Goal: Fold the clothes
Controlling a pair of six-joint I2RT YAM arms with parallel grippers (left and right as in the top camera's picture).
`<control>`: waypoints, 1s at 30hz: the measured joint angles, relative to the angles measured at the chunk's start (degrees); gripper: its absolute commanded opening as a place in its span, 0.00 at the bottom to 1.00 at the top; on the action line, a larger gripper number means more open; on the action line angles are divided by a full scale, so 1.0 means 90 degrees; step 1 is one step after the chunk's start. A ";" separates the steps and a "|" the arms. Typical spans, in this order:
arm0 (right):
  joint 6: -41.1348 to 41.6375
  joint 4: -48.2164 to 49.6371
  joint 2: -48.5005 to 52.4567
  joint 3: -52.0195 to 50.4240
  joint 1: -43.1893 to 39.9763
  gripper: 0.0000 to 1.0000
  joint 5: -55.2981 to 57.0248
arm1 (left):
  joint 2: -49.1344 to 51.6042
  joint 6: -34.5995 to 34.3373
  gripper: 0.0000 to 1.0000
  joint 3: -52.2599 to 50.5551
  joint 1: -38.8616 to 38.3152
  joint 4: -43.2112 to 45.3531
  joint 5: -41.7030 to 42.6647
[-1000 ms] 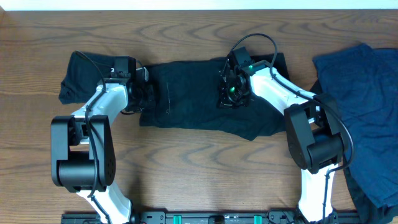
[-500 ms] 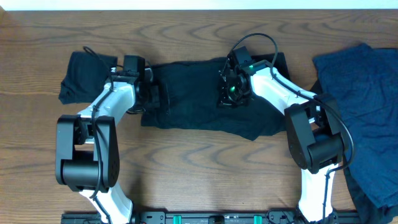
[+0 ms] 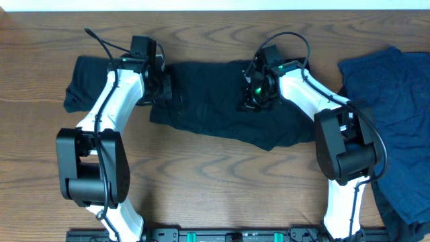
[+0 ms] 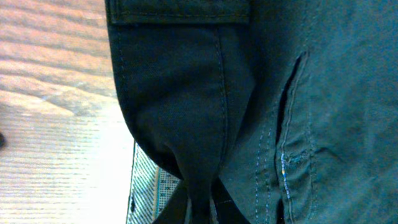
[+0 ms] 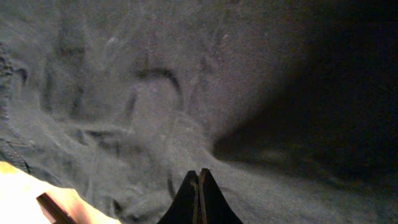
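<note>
**Both grippers closed on the middle garment**

The left gripper [image 3: 163, 89] has just gone from part-open to clamped. A ridge of the black garment [image 3: 215, 107] is now gathered between its jaws at the cloth's near end, with bare table [image 3: 201, 175] just beside it. The right gripper [image 5: 199, 180] stays pressed fully together on the same cloth. Fabric spreads all around its tips, but whether any is pinched between them I cannot tell. The garment's edge has shifted slightly under the left arm, so a lift for the first fold looks to have started. A second black piece [image 3: 84, 84] lies to the left of the left gripper. The navy garment [image 3: 396, 101] lies well outside the right gripper.
</note>
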 measured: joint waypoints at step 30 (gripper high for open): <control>0.0886 0.0296 0.0000 -0.0039 0.1156 0.01 -0.0041 | -0.0080 0.0192 0.06 0.1926 -0.0253 -0.1591 -0.0146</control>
